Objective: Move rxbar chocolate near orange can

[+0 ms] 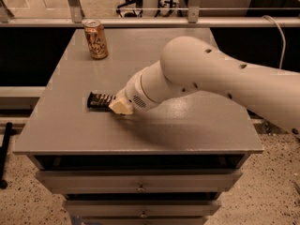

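The rxbar chocolate (100, 100) is a dark flat bar lying on the grey table (187, 125) at the left front; only its left end shows. My gripper (120, 107) is down on the bar's right end and covers it. The orange can (95, 39) stands upright at the table's back left, well behind the bar and apart from it.
My white arm (211, 78) reaches in from the right across the table's middle. A metal railing (140, 21) runs behind the table. Drawers (140, 184) sit under the front edge. The table's left edge is close to the bar.
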### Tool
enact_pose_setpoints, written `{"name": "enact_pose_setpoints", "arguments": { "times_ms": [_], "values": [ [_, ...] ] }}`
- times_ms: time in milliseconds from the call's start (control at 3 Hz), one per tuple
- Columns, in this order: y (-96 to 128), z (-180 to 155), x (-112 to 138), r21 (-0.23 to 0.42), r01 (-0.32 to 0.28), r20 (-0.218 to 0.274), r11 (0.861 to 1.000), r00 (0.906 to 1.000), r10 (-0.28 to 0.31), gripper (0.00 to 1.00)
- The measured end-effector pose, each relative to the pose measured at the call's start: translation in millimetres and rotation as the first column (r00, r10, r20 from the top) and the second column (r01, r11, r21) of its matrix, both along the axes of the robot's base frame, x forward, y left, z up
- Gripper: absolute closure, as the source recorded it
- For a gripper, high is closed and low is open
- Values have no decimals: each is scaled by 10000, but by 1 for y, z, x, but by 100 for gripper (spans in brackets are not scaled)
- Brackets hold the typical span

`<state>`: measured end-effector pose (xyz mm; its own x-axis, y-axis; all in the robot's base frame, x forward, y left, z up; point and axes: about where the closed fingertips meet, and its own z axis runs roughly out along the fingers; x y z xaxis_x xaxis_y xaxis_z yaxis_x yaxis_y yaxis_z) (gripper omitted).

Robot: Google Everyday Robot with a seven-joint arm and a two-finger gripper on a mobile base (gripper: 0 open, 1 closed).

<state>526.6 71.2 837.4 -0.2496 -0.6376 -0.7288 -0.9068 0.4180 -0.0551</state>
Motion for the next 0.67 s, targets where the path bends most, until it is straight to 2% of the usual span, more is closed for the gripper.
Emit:
{"name": "enact_pose_setpoints", "arguments": {
  "times_ms": [333,667],
  "values": [
    [-1,9,1,23,75,177,10000,9998,-75,100],
    [-3,18,0,63,131,376,9999,9992,-133,100]
  ]
}}
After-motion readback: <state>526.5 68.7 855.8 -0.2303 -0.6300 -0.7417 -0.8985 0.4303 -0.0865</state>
